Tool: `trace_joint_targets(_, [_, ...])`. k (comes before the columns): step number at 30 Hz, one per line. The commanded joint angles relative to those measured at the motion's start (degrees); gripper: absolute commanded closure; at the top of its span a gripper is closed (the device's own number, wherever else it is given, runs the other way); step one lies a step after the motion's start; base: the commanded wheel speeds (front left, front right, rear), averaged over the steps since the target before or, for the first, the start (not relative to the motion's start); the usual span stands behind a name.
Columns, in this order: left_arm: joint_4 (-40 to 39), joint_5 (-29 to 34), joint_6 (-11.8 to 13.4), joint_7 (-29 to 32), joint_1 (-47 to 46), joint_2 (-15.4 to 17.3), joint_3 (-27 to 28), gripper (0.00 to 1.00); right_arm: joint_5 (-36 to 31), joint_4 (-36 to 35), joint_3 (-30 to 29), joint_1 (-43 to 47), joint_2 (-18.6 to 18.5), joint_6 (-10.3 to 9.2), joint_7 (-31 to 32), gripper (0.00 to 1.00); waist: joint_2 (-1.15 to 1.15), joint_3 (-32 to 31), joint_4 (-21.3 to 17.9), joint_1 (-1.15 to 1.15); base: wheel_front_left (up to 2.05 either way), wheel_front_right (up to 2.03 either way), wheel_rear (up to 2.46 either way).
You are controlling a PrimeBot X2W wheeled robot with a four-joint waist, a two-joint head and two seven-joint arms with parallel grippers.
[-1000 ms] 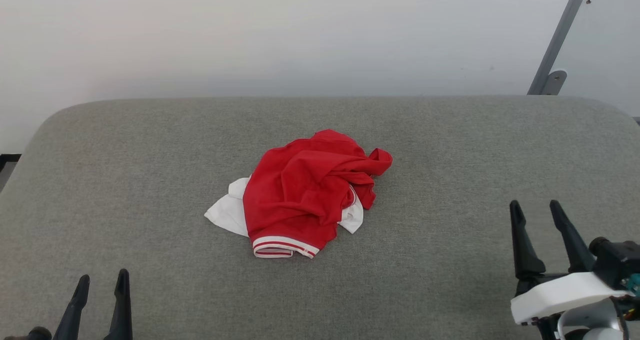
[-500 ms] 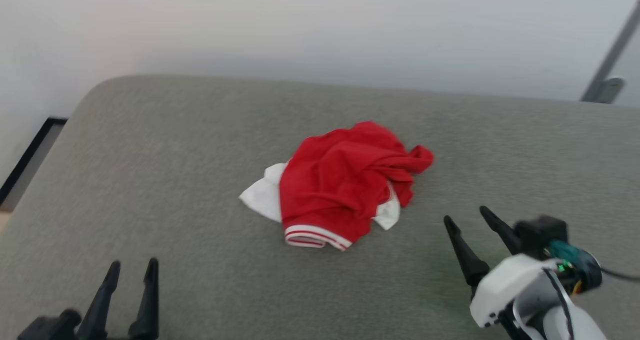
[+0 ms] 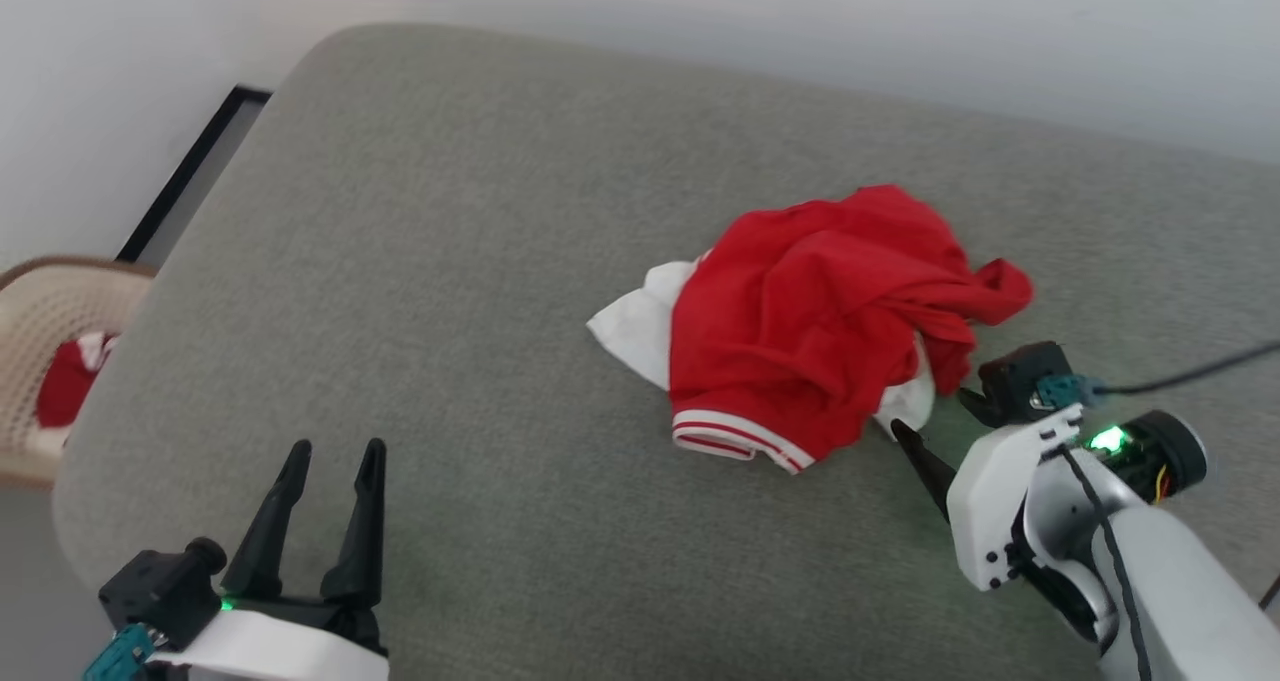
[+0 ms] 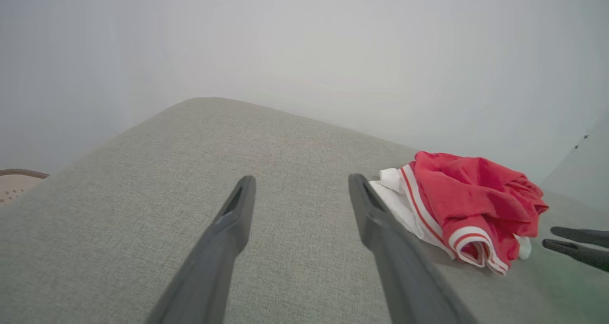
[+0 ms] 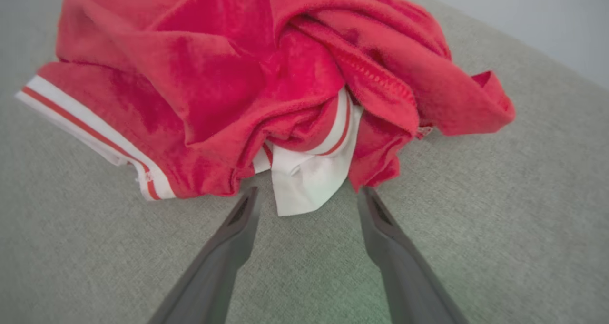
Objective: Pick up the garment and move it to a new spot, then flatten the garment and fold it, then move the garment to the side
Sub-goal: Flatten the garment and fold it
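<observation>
The shirt [image 3: 810,331] lies crumpled on the grey cushion [image 3: 450,261]. The right gripper [image 3: 930,411] holds its fingers spread on either side of the shirt's white corner. The left gripper [image 3: 337,446], fingers apart and empty, sits well away from the shirt.

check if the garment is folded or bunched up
Bunched up: the garment lies in a crumpled heap on the grey cushion, its red folds twisted over each other.

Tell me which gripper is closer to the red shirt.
The right gripper: its open fingers flank a white flap of the garment. The left gripper hangs well apart, over bare grey cushion.
</observation>
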Motion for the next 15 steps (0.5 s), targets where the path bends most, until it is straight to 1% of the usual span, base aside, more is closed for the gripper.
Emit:
trace_joint_targets(1, [0.1, -0.2, -0.2, -0.3, -1.1, -0.4, -0.2, 0.0, 0.4, 0.6, 1.1, -1.5, -0.8, -0.04, 1.5, 0.0, 0.0, 2.2, 2.3, 0.0, 0.0, 0.0, 0.0])
trace_joint_targets(4, [0.2, -0.5, -0.2, -0.3, -2.1, -1.0, -0.7, 0.0, 0.3, 1.9, 2.7, -3.6, -2.3, -0.04, 4.4, 0.0, 0.0, 3.3, 3.7, 0.0, 0.0, 0.0, 0.0])
trace_joint_targets(9, [0.8, -0.9, -0.2, -0.3, -3.2, -1.8, -1.2, 0.0, -0.2, 5.3, 5.7, -6.7, -3.6, -0.04, 9.2, 0.0, 0.0, 4.6, 5.5, 0.0, 0.0, 0.0, 0.0])
trace_joint_targets(13, [1.1, -1.2, -0.2, -0.3, -3.6, -2.2, -1.4, 0.0, -0.5, 9.1, 9.2, -8.1, -3.8, -0.04, 13.8, 0.0, 0.0, 5.1, 6.2, 0.0, 0.0, 0.0, 0.0])
trace_joint_targets(14, [1.2, -1.4, -0.2, -0.3, -3.6, -2.3, -1.3, 0.0, -0.2, 10.1, 9.6, -8.4, -3.8, -0.05, 14.6, 0.17, 0.0, 5.2, 6.3, 0.0, 0.0, 0.0, 0.0])
trace_joint_targets(15, [1.2, -1.5, -0.2, -0.3, -3.7, -2.4, -1.2, 0.0, -0.7, 10.8, 10.4, -8.8, -4.0, -0.05, 15.1, 1.0, 0.0, 5.2, 6.4, 0.0, 0.0, 0.0, 0.0])
